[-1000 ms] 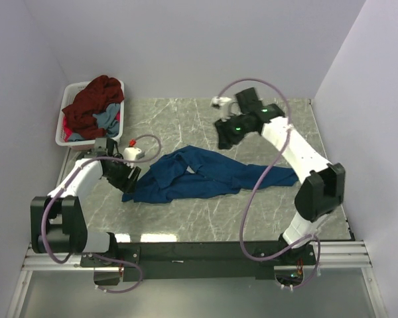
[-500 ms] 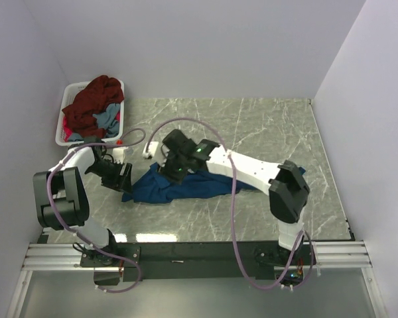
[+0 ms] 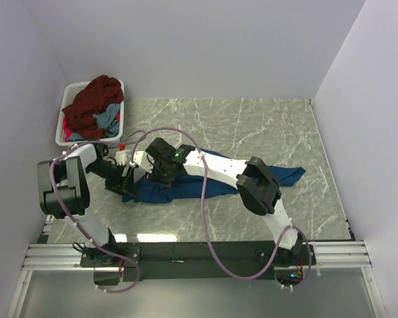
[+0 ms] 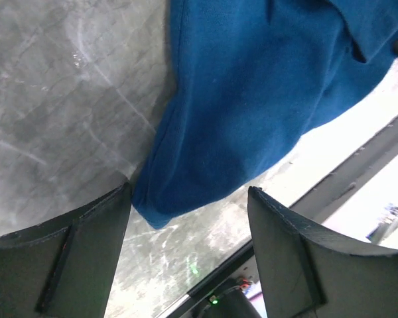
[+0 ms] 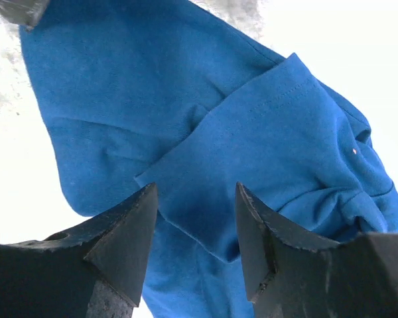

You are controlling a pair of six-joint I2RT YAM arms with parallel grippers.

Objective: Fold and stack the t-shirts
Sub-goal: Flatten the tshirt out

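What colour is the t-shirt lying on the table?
Plain deep blue t-shirt; clearest in the right wrist view.

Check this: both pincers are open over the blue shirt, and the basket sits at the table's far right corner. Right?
No: the basket sits at the far left corner, as the top view shows. The left pincer and right pincer are open over the blue shirt.

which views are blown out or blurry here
Right wrist: the table around the blue shirt is blown out white, and the near fingers are dark and soft. Left wrist: a patch on the right is overexposed, the rest of the table readable. Top: evenly lit and sharp, mild glare along the table's near edge.
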